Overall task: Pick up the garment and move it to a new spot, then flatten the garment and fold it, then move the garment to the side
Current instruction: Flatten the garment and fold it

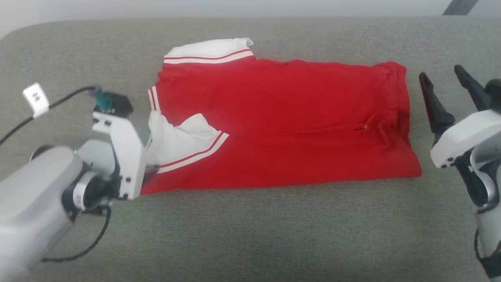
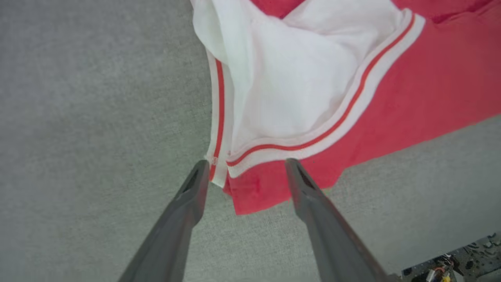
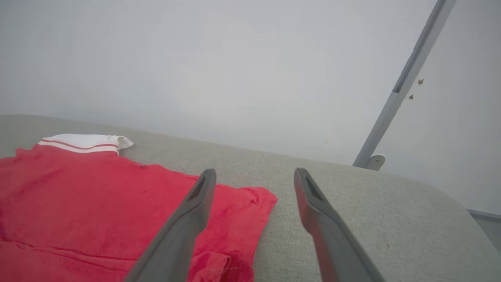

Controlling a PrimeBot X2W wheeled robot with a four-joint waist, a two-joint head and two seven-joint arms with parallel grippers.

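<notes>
- Garment (image 1: pixel 282 125) lies flat on the grey fabric-covered counter (image 1: pixel 250 235), about mid-counter. It is folded into a rough rectangle running left to right.
- It is mostly red, with white panels and red-and-white striped trim bunched at its left end (no number showing on this side).
- Left tool (image 2: pixel 244 166) is at the garment's near-left corner with fingers spread wide and nothing clamped. In the left wrist view the corner lies between the two tips, and the left fingertip (image 2: pixel 201 168) is right at the striped edge.
- Right tool (image 1: pixel 440 72) is just off the garment's right edge, fingers wide apart, empty, not touching the cloth.
- In the right wrist view, the garment's right end sits under the left finger, with bare counter beyond it.
- Black cable with a white tag (image 1: pixel 35 100) runs over the counter by the left arm.
</notes>
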